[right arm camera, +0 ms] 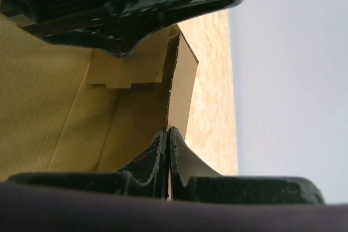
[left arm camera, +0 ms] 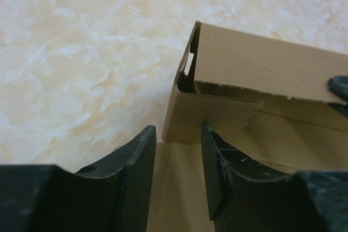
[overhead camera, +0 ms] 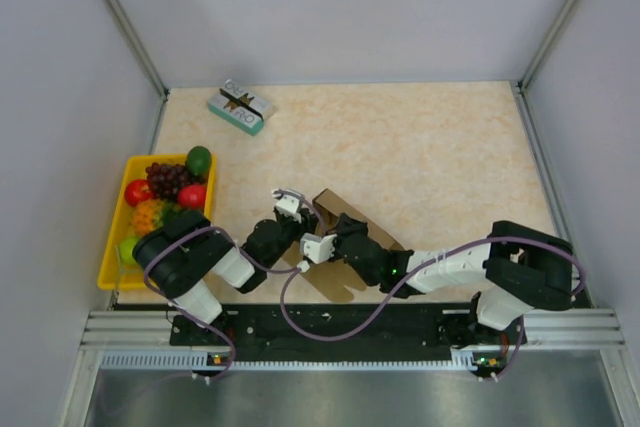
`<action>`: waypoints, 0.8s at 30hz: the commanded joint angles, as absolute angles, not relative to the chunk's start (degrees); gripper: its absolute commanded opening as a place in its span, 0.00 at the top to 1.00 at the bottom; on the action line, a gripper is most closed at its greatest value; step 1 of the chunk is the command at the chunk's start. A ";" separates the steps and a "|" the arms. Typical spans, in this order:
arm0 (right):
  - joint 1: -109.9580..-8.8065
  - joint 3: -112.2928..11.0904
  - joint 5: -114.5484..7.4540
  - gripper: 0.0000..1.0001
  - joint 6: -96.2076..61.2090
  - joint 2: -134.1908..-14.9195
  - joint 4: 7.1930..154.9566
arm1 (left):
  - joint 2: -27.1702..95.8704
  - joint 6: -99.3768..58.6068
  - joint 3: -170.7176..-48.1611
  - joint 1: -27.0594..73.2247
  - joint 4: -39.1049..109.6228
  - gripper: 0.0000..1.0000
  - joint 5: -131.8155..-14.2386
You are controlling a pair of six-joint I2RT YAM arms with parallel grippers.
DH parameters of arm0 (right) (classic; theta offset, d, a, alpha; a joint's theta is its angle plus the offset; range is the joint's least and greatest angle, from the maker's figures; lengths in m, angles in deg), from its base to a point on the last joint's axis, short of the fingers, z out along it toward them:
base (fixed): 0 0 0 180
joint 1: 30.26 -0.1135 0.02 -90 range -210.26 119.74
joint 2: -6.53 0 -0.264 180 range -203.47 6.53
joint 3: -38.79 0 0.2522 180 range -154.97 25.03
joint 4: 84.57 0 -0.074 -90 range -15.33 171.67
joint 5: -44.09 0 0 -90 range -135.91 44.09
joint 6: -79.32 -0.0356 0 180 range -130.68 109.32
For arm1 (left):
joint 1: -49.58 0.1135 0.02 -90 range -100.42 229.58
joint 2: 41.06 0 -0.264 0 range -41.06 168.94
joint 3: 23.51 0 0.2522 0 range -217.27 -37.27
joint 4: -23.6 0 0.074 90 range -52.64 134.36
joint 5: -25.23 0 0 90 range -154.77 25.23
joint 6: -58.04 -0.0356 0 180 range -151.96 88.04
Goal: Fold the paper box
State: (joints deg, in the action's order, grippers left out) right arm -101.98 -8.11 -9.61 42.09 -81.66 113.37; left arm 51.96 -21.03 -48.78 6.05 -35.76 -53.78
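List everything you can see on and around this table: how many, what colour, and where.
paper box: one, plain brown, partly folded, near middle, between the arms
printed box: one, teal and white, far left of the table
tray: one, yellow, left edge, holding fruit
grapes: one bunch, dark purple, far part of the tray
green fruits: two, one dark green at the tray's far end, one light green at its near end
red fruits: two, red, either side of the grapes
orange fruit: one, orange, middle of the tray
table: one, beige marbled
arms: two, black, near edge
left fingers: two, black, apart, just short of the box's corner
right fingers: two, black, shut on a box wall
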 commanded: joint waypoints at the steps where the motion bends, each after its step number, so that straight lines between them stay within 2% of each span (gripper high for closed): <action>1: -103.12 -8.98 -17.69 1.00 38.53 -80.14 110.59 | 53.69 -23.35 -47.99 6.60 -51.15 0.56 -59.48; 6: -103.12 -8.98 -18.22 1.00 38.36 -79.78 110.32 | 53.25 -24.05 -49.22 7.31 -48.42 0.55 -61.95; 9: -103.03 -9.16 -18.66 1.00 38.01 -79.87 110.15 | 53.34 -24.67 -50.10 7.39 -47.19 0.60 -61.08; 11: -103.03 -9.16 -19.10 1.00 37.57 -79.96 109.97 | 53.78 -24.32 -50.45 7.39 -47.80 0.59 -60.73; 12: -102.94 -9.24 -19.45 1.00 37.39 -80.22 110.06 | 54.21 -24.06 -50.63 7.39 -47.80 0.57 -60.64; 13: -103.03 -9.33 -19.54 1.00 37.13 -80.31 110.06 | 54.48 -23.71 -51.15 7.48 -47.98 0.48 -60.63; 14: -103.03 -9.42 -19.71 1.00 37.13 -80.40 110.06 | 54.83 -23.53 -51.42 7.48 -48.15 0.45 -60.72; 17: -103.03 -9.60 -20.07 1.00 36.60 -80.49 109.79 | 56.50 -23.35 -52.65 7.75 -48.86 0.44 -61.60; 19: -103.12 -9.60 -20.33 1.00 36.34 -80.49 109.45 | 57.12 -23.00 -53.52 7.66 -49.21 0.48 -61.43; 22: -103.12 -9.68 -20.77 1.00 35.73 -80.49 109.00 | 57.73 -22.65 -54.58 7.66 -49.65 0.60 -59.15; 23: -103.03 -9.68 -20.86 1.00 35.55 -80.40 109.09 | 57.91 -22.65 -54.76 7.57 -49.65 0.70 -58.18; 24: -103.03 -9.77 -20.94 1.00 35.37 -80.31 108.92 | 58.08 -22.13 -54.85 7.40 -50.08 0.77 -56.43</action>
